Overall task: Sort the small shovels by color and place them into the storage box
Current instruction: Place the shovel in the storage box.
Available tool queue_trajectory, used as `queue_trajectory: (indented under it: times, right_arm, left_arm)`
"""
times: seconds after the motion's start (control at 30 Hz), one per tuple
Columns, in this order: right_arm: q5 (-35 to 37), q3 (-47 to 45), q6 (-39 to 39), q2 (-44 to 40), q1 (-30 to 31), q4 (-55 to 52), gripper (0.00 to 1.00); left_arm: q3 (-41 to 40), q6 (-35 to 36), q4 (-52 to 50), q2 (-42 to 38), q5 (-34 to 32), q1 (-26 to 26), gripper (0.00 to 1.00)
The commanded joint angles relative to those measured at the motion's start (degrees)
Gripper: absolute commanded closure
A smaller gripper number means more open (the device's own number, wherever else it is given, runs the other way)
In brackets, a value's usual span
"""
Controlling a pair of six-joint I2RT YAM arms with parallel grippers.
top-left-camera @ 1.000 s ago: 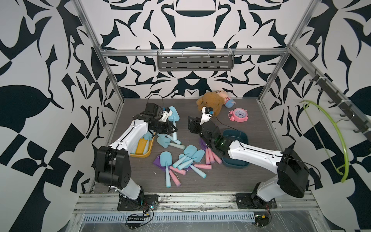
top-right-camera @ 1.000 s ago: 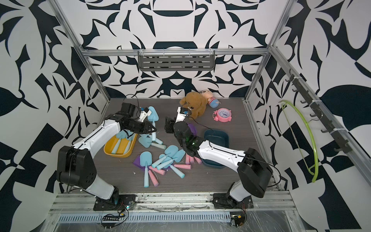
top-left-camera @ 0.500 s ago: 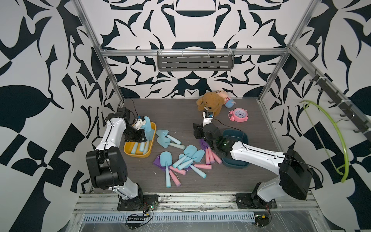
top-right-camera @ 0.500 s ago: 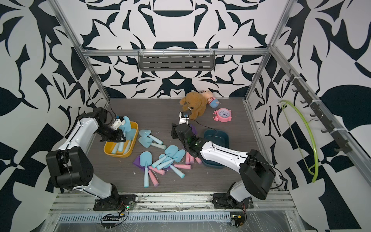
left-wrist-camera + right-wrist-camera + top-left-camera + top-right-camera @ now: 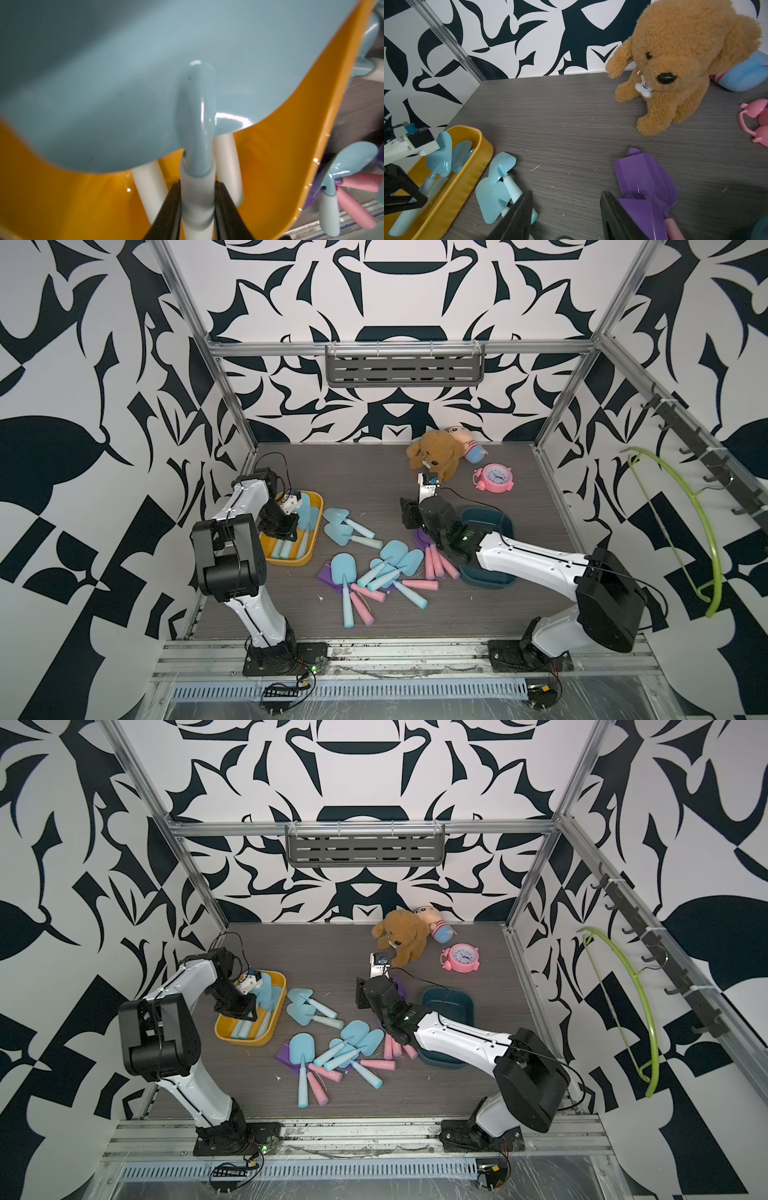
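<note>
Left gripper (image 5: 197,199) is clamped on the handle of a blue shovel (image 5: 145,83), blade ahead of the jaws over the yellow box (image 5: 291,145). Drop it high and it might bounce off the handles (image 5: 149,187) underneath, though height's hard to judge this close. Right gripper (image 5: 566,199) gapes empty, purple shovel (image 5: 643,180) beside one jaw.

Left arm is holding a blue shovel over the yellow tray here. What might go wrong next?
1. The left gripper is shut on the pale handle of the light blue plastic shovel above the yellow plastic tray, which already holds blue shovels; released, it may ride up on them and lean over the rim.
2. The right gripper hangs open beside two overlapping purple-bladed shovels; closing there could catch both.
</note>
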Motion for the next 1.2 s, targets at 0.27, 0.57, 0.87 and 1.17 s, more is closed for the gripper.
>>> queue_trajectory:
  times: [0.27,0.57,0.87,1.17]
  right_arm:
    - [0.49,-0.41,-2.21,-2.80,-0.33,-0.02,0.44]
    - [0.66,-0.38,-2.65,-3.05,-0.48,-0.61,0.44]
    - [0.49,-0.07,-3.27,-3.32,-0.72,-0.82,0.44]
    - [-4.25,0.94,-7.75,-3.45,-1.09,-1.22,0.45]
  left_arm:
    - [-0.14,-5.67,2.89,4.59,-2.46,0.06,0.79]
    - [-2.29,-6.40,4.51,4.84,-3.57,0.07,0.59]
    - [-2.74,-6.49,4.37,3.14,-4.77,0.08,0.53]
    - [-0.28,-8.19,0.59,-7.39,3.01,-1.59,0.39]
